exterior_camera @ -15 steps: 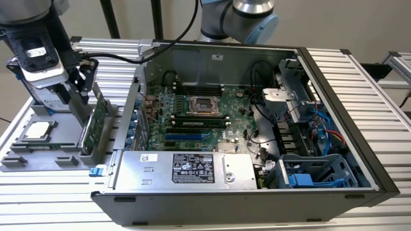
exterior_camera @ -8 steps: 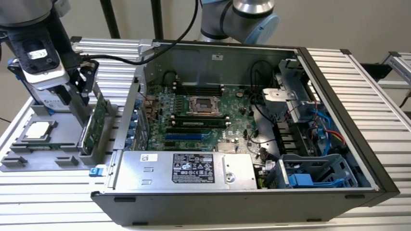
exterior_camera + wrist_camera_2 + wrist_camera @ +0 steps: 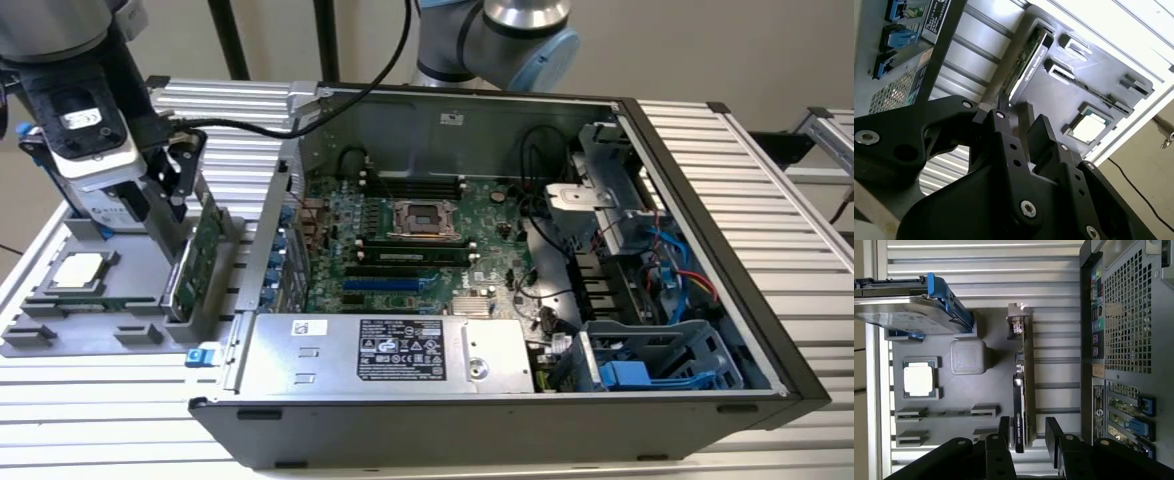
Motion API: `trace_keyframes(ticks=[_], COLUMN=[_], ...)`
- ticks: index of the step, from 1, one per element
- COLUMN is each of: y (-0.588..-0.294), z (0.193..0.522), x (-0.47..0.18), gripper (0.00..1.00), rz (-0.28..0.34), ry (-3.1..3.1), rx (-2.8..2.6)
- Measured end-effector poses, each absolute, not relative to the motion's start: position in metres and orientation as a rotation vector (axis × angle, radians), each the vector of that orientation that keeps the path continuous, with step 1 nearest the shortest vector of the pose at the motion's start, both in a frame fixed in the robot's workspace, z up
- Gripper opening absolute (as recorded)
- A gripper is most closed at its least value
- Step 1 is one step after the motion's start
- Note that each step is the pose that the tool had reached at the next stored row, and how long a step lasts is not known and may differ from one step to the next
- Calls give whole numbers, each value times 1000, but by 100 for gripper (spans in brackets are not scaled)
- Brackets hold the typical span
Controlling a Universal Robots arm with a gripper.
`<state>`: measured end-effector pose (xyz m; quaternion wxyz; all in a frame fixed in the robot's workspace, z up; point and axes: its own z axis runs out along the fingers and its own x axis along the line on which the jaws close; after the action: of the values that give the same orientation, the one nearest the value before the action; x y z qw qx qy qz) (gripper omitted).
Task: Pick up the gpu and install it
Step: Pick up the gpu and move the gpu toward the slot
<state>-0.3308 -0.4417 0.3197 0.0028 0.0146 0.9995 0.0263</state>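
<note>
On the grey moulded holder tray (image 3: 80,335) at the exterior view's left, the gpu (image 3: 198,258), a thin green circuit card with a black cooler on one face, stands on its long edge in a slot. The black two-fingered gripper (image 3: 178,215) hangs directly over it. In the first wrist view the fingers (image 3: 1054,435) stand apart, one on each side of the card's near end, with a clear gap on one side; nothing is clamped. That view also records the card's silver bracket (image 3: 1018,320) at the far end, a silver hard drive with blue rails (image 3: 909,315) and a square silver CPU chip (image 3: 919,379). The exterior view supplies the open black computer case (image 3: 534,425) just beside the tray, its green motherboard (image 3: 400,250) exposed.
</note>
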Motion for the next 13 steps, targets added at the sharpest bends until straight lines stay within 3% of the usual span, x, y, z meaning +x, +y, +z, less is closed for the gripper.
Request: trace_keyframes(ticks=[13], y=[-442], z=[314], x=[-331], gripper=[100], rz=[83], ry=[3135], rx=[46])
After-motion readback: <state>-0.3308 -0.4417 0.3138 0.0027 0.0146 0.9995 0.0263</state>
